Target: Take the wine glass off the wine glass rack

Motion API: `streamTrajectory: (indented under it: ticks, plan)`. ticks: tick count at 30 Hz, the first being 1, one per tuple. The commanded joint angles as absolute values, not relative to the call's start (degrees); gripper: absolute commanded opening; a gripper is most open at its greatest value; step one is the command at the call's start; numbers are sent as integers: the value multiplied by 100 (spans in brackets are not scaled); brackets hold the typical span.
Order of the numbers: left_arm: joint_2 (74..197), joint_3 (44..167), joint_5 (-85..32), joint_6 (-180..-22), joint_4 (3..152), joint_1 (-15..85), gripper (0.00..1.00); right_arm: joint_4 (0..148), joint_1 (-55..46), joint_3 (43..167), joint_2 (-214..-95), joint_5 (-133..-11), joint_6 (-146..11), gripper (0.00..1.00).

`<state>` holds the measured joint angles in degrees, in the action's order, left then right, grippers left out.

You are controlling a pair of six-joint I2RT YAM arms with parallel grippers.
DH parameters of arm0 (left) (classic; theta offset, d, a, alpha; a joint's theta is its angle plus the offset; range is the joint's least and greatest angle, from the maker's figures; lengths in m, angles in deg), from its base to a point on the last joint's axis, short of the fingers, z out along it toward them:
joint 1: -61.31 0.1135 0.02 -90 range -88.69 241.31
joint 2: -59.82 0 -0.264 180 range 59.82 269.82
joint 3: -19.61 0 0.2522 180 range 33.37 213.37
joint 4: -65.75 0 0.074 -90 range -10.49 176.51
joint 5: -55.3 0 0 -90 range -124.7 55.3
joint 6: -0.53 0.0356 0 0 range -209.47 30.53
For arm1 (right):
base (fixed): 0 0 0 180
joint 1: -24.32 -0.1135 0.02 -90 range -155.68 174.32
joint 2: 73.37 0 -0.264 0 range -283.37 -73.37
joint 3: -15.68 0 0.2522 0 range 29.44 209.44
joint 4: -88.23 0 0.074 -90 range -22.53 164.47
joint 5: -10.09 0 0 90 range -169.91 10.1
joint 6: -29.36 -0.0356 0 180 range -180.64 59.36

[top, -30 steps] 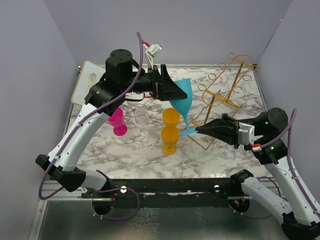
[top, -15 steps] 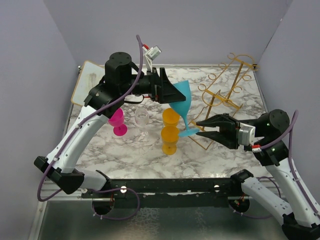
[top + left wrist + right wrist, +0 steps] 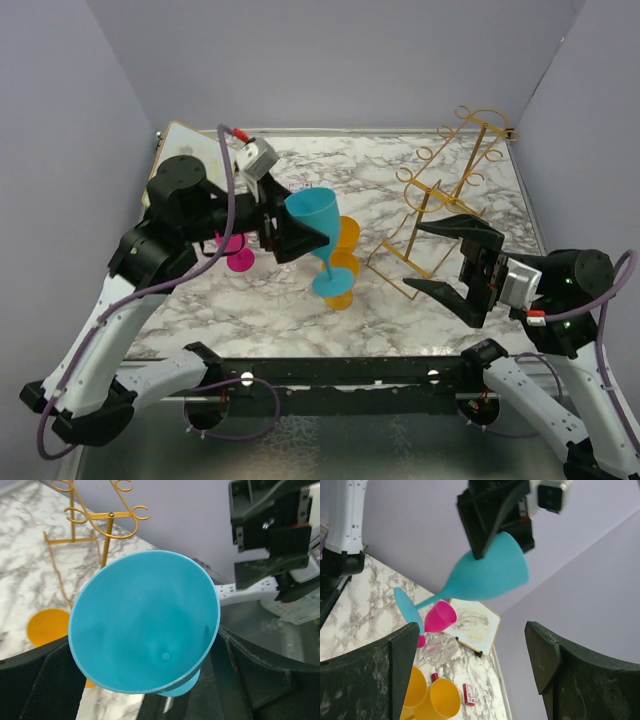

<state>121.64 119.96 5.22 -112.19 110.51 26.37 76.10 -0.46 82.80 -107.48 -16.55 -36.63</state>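
The blue wine glass (image 3: pixel 314 210) hangs tilted in the air over the middle of the table, bowl up and to the left, foot (image 3: pixel 330 283) lower down. My left gripper (image 3: pixel 296 236) is shut on its bowl, which fills the left wrist view (image 3: pixel 145 620) between the two black fingers (image 3: pixel 40 680). The gold wire wine glass rack (image 3: pixel 450 190) stands at the back right with no glass on it, and shows behind the bowl (image 3: pixel 105 525). My right gripper (image 3: pixel 415 258) is open and empty, in front of the rack and apart from the glass (image 3: pixel 490 575).
Two yellow cups (image 3: pixel 342 235) stand on the marble under the held glass. A pink glass (image 3: pixel 238 255) and a clear glass (image 3: pixel 440 650) stand to their left. A framed whiteboard (image 3: pixel 180 150) leans at the back left, with a small red item (image 3: pixel 468 693) near it.
My right gripper has opened and let go of the glass's foot. The left arm has carried the blue glass leftward and nearer, away from the rack.
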Motion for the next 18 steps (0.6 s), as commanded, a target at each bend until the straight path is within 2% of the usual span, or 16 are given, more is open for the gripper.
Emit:
streamTrajectory:
  ticks: [1,6,10,18]
  plan:
    - [11147,11306,-204,-9593,11392,2660,91,7651,-77,8356,-10366,-2450,-4035,88]
    - [10217,10042,-1102,-8696,11277,2664,89,8063,-73,8037,-10042,-3313,-4206,88]
    - [9872,9128,-1263,-8365,10814,2659,88,8264,-73,7896,-9976,-3766,-4281,88]
    - [8796,7030,-1858,-8142,8739,2660,88,8540,-73,7695,-9774,-4356,-4302,89]
